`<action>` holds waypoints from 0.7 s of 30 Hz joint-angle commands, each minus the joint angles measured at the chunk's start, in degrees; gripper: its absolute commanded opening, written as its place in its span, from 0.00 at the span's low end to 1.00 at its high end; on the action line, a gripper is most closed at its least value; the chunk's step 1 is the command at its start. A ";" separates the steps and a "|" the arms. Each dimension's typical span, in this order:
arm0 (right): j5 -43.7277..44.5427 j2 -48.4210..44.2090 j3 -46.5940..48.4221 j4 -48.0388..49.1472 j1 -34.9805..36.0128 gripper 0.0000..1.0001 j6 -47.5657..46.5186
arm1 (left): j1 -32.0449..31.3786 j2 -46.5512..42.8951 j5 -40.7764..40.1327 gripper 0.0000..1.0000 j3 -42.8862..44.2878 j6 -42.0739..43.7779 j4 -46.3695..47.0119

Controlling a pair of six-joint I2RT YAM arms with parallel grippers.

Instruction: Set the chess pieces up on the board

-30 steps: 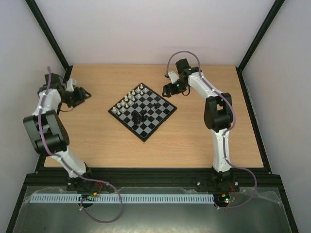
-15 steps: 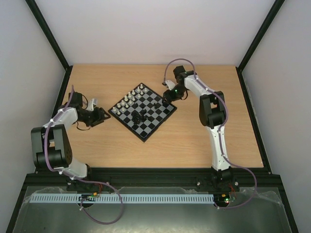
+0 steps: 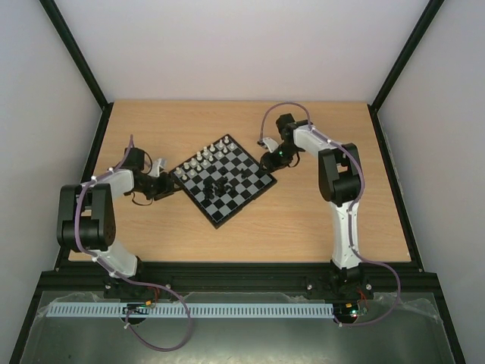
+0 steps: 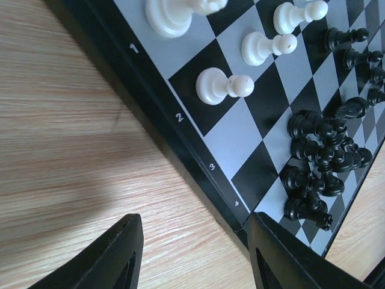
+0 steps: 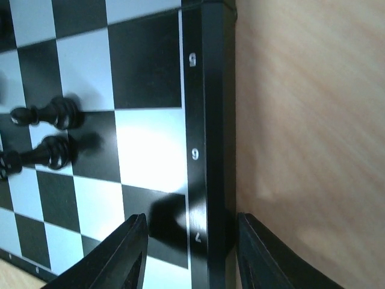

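right gripper (image 5: 191, 226) straddles board (image 5: 207, 90) rim, left gripper (image 4: 195, 224) at opposite side; both half open, empty

Light wooden table (image 3: 250, 235) inside plain white walls (image 3: 242, 45), black frame posts (image 3: 73, 45).

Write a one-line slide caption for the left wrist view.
Left gripper open astride the numbered rim of the board; white pieces stand along ranks 1 and 2, black pieces cluster mid-board.
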 commanded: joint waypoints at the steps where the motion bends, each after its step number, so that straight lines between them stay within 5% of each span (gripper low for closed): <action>1: 0.24 -2.09 -7.10 -4.07 0.30 0.41 -0.56 | -1.99 2.17 -1.45 0.51 -0.15 0.88 2.45; 21: -0.51 -16.46 -28.70 -0.56 1.19 0.39 -2.14 | -13.15 9.38 -5.21 0.49 4.85 5.47 2.40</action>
